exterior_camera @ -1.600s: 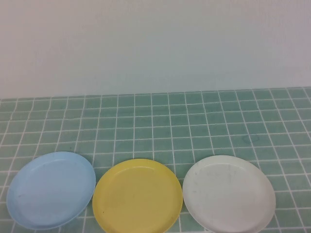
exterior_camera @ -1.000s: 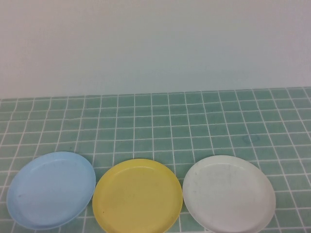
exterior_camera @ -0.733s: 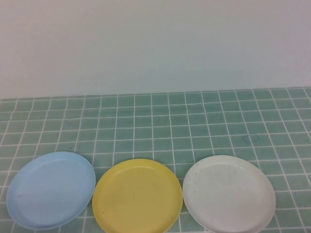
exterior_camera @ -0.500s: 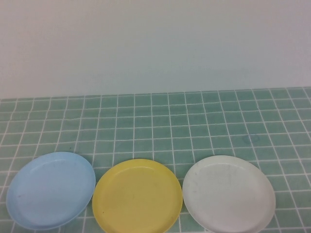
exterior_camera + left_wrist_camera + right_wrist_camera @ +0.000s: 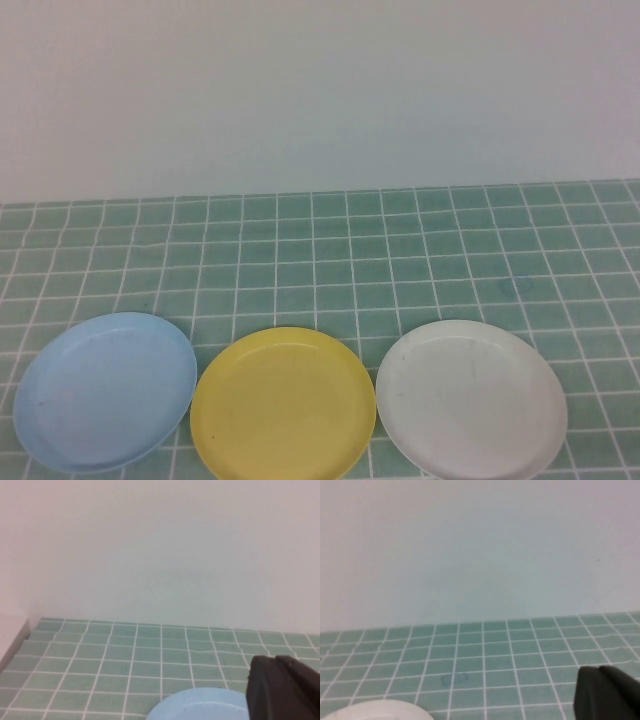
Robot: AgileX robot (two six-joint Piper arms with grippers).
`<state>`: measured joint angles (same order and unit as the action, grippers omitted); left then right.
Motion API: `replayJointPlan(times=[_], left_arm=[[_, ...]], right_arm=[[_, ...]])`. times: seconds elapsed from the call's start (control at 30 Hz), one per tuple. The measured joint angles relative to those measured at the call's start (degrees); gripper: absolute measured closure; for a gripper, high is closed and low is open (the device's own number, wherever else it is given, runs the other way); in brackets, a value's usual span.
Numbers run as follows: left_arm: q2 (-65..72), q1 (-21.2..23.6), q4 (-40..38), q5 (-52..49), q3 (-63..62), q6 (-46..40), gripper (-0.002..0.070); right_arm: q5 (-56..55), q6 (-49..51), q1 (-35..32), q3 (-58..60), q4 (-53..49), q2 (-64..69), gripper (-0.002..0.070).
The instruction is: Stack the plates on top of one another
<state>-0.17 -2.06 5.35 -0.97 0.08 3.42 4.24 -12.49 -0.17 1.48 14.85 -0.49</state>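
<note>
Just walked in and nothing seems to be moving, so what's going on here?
Nothing is being handled yet. Three plates lie side by side on the green tiled table: the light blue plate on the robot's left, the yellow plate in the middle, the white plate on the right. None is stacked. The left end effector shows only at the edge of its wrist view, near the blue plate; the right end effector likewise, near the white plate. Neither touches a plate.
</note>
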Motion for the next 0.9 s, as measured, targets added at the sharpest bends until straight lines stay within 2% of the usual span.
replayJointPlan(times=[0.13,0.33,0.43,0.63,0.77,0.9], left_arm=[[0.00,0.00,0.28,-0.01,0.00,0.00,0.0676],[0.03,0.00,-1.89,1.88,0.00,2.17,0.0676],[0.12,0.00,-8.24,4.85,0.00,9.71,0.0676],[0.12,0.00,-10.53,17.28,-0.23,13.19,0.0676],[0.17,0.00,-10.21,5.06,-9.29,13.20,0.0676],[0.37,0.00,-4.03,-8.38,-19.20,8.73,0.0676]], right_arm=[[-0.34,0.53,0.00,0.00,3.71,0.00,0.0678],[-8.15,-1.45,0.00,0.00,4.78,0.00,0.0678],[-11.59,-3.21,0.00,0.00,4.79,0.00,0.0678],[-19.36,-5.65,0.00,0.00,4.87,0.00,0.0678],[-15.45,-8.37,0.00,-4.54,4.29,0.00,0.0678],[-8.03,-12.43,0.00,-11.93,1.83,0.00,0.0678]])
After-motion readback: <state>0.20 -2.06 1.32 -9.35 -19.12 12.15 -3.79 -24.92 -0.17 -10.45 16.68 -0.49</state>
